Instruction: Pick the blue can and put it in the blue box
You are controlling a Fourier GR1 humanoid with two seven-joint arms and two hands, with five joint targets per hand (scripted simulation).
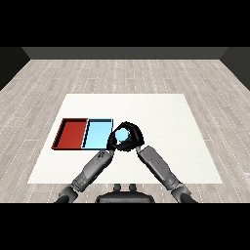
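Centre frame: right hand (pixel 133 136) curled round small light-blue cylindrical can (pixel 122 136), left hand (pixel 113 140) unclear; could clip light blue tray (pixel 96 135) rim w/ low carry

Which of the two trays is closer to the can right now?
The light blue tray: its right edge is next to the blue can held between both hands; the red tray lies farther left.

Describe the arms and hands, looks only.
Two grey, rounded forearms, left and right, each segmented with darker joints near the elbow. Each ends in a black hand with fingers and a thumb: left hand, right hand. No cables or sleeves visible.
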